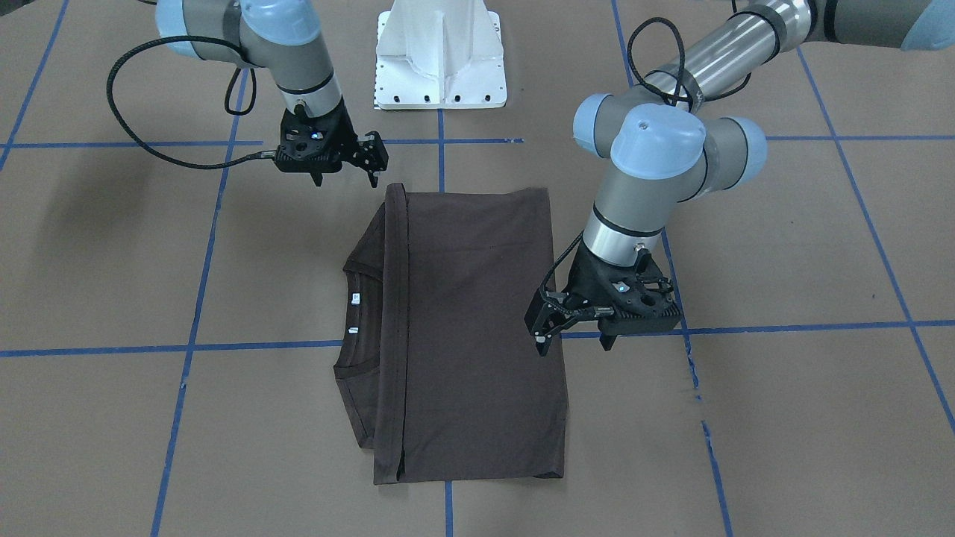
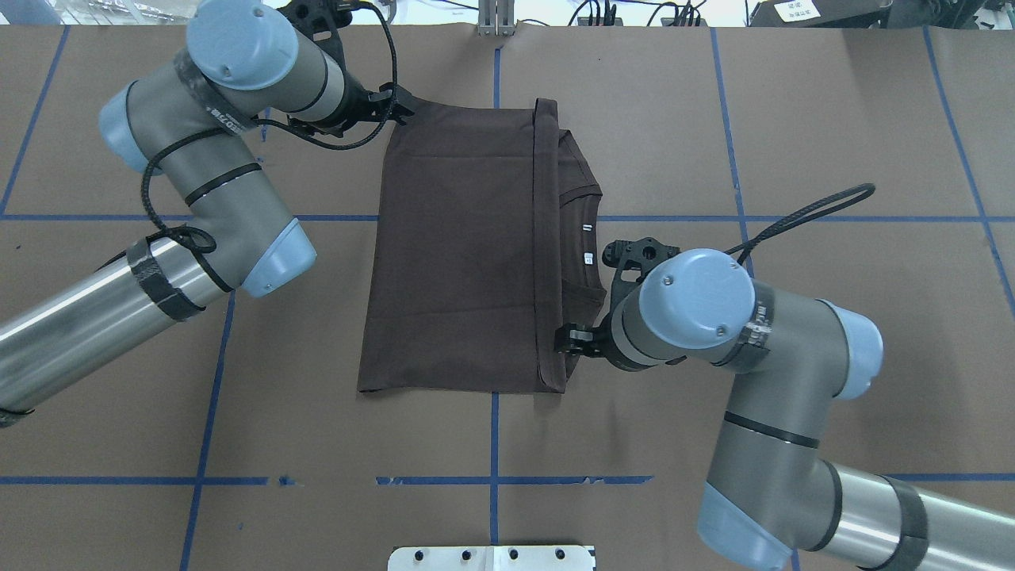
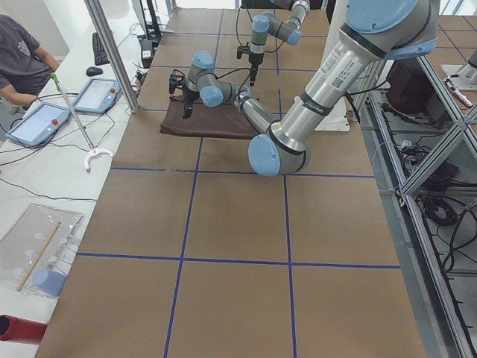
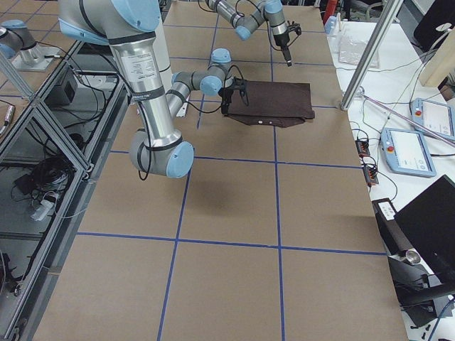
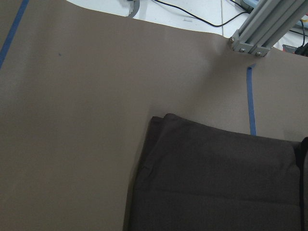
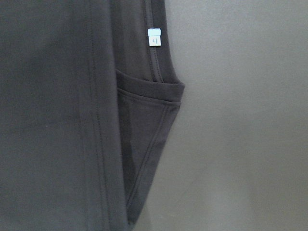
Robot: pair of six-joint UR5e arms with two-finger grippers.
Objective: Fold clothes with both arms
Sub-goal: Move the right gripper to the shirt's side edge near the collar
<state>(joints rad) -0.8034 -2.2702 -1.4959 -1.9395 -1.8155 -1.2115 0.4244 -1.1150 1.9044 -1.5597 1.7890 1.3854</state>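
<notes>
At the middle of the table point(image 1: 783, 418), our shirt point(image 1: 470, 321) lies flat, hem folded up to the collar. The left gripper point(image 1: 573, 341) and right gripper point(image 1: 345, 177) hover over opposite corners, jaws spread and empty. Next, we judge, each must pinch an edge for another fold.

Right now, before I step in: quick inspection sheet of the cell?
Surface: brown table with blue tape grid.
Job's things: T-shirt folded to a rectangle, collar showing on the robot's right.
Clutter: nothing seen.
Hands: left hand open, empty; right hand open, empty.
Cables: black cable loops beside the right hand, off the shirt.
Surroundings: white pedestal; operator at the side bench.
</notes>
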